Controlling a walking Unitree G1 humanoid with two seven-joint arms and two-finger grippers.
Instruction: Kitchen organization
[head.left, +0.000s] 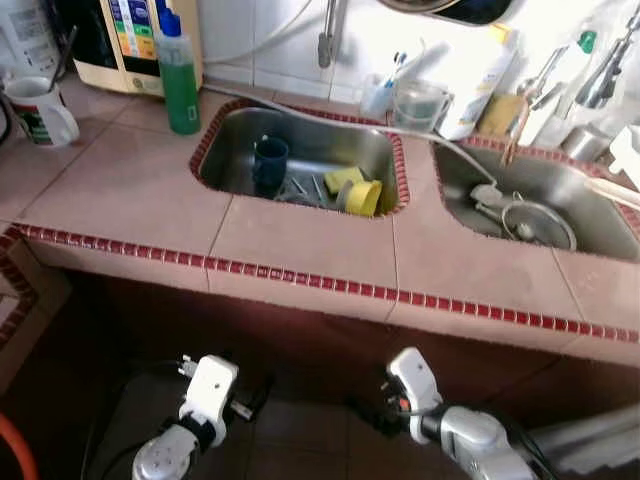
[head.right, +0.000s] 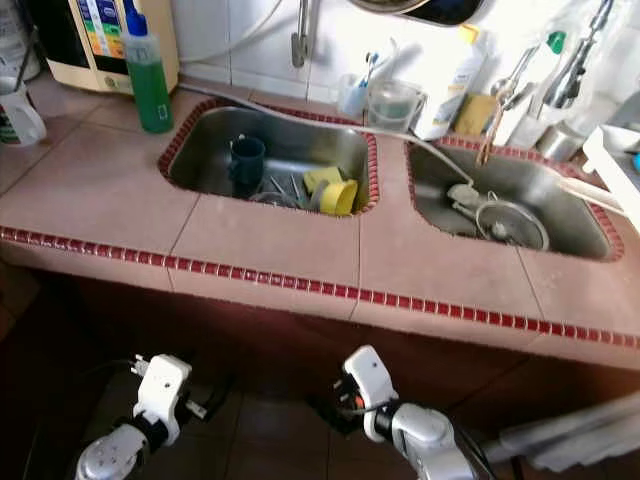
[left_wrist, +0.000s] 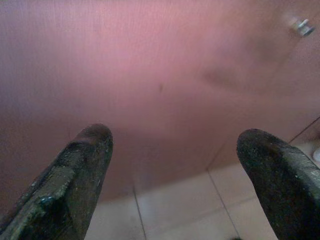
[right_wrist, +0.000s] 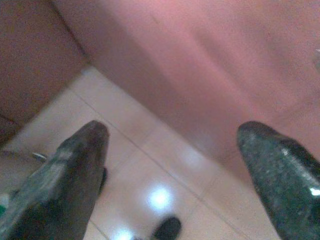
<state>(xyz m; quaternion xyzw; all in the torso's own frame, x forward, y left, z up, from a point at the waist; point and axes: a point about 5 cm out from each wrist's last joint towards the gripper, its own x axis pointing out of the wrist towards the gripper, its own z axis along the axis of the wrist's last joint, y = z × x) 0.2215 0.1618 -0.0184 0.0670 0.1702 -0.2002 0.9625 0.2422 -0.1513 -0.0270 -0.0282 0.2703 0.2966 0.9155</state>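
My left gripper (left_wrist: 172, 165): it hangs low in front of the dark red cupboard door (left_wrist: 150, 75), fingers wide apart, holding nothing.
My right gripper (right_wrist: 172, 160): it hangs low over the pale tiled floor (right_wrist: 150, 165), fingers wide apart too, nothing between them.
Where the work is: up on the pink tiled counter with the red edge strip (head.left: 300, 250), in the left steel sink (head.left: 300, 135).
Dark blue cup (head.left: 270, 160): it stands upright in that sink. I think it is hard and maybe wet, so it could slip. I would pinch it across the rim, one finger inside and one outside.
Yellow plastic cup (head.left: 363, 196): it lies on its side at the sink's right end, its mouth towards the counter's front edge. It looks light and will roll if I bump it (easy to knock!). I would grip its wall near the open mouth.
Forks and spoons (head.left: 300, 187): thin metal bits lie flat between the two cups. Flat things are hard to pinch.
Green soap bottle with a blue top (head.left: 178, 75): it stands just left of the sink, likely heavy with soap.
White mug (head.left: 40, 108): far left on the counter. It could break, so I would go gently.
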